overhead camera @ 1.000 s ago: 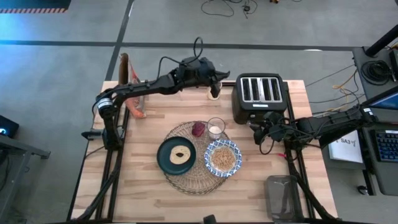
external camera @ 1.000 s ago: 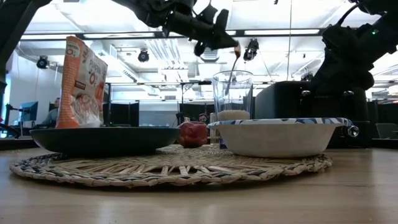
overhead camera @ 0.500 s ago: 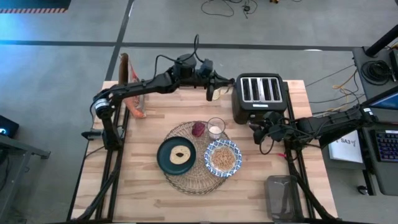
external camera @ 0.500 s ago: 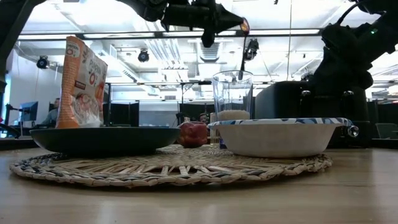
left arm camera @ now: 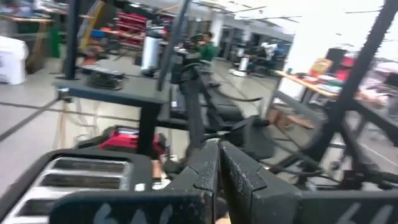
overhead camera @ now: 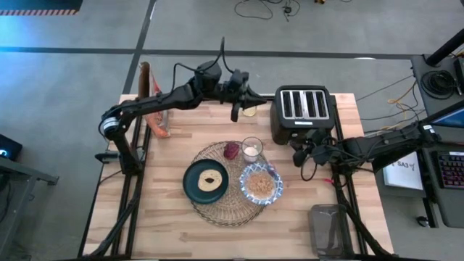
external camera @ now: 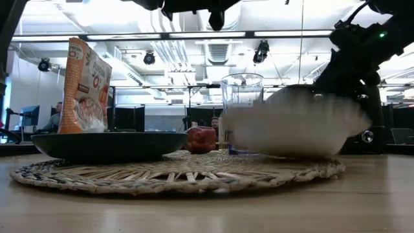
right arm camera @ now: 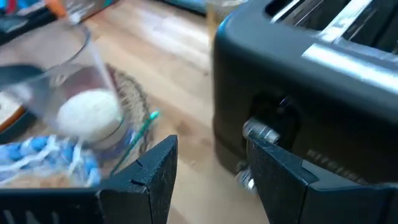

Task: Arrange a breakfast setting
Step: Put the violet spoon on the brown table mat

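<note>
Since a moment ago we see the left gripper (overhead camera: 236, 112) raised higher above the table, and it no longer shows in the low view beside the glass (external camera: 242, 103); in its own wrist view its fingers (left arm camera: 214, 171) lie pressed together with nothing visible between them; seen from above, the toaster sits just to its right. Meanwhile the bowl (overhead camera: 260, 183) has smeared into a blur in the low view; it lies on the placemat (overhead camera: 217, 210), below and left of the right gripper (overhead camera: 299, 155), which hangs at the front of the toaster with its fingers (right arm camera: 149, 174) spread apart and nothing between them. Ahead of that gripper stand the glass and a green-handled spoon (right arm camera: 142, 129), beside the bowl; the plate (overhead camera: 206, 181) rests on the mat, to the bowl's left; a red fruit (overhead camera: 230, 150) sits beside the glass.
</note>
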You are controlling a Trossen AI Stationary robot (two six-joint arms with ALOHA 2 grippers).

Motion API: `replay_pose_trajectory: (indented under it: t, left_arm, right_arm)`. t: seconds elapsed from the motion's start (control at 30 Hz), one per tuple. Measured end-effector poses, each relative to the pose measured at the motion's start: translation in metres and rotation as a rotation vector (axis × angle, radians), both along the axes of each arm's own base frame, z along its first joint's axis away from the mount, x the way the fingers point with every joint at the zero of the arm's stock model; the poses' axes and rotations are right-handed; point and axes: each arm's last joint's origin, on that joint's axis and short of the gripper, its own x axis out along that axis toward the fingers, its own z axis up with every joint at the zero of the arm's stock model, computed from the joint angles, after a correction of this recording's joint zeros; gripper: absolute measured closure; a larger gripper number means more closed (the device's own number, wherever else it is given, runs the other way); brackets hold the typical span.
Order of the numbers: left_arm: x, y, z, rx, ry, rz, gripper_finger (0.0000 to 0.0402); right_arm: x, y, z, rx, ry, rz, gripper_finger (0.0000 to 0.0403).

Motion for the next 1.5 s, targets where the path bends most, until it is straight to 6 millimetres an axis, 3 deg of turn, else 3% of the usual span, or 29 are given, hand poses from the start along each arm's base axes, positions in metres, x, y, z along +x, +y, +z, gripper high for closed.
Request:
replay_pose_trajectory:
  t: [0.53,0.87,1.23,1.5]
  left_arm:
    - [-0.004,-0.006,0.005,0.017,-0.010,-0.061,0.0401]
    - [-0.007,-0.009,0.008,0.034,-0.020,-0.153,0.0401]
    - [-0.008,-0.012,0.009,0.037,-0.024,-0.244,0.0401]
    - [-0.010,-0.015,0.011,0.036,-0.022,-0.315,0.0402]
  right_arm:
    - [0.006,0.002,-0.001,0.031,0.029,0.042,0.0220]
    - [0.010,0.008,0.006,0.141,0.043,0.216,0.0220]
    - [0.012,0.006,0.009,0.087,0.061,0.274,0.0220]
    - [0.018,0.006,0.042,0.036,0.111,0.438,0.0187]
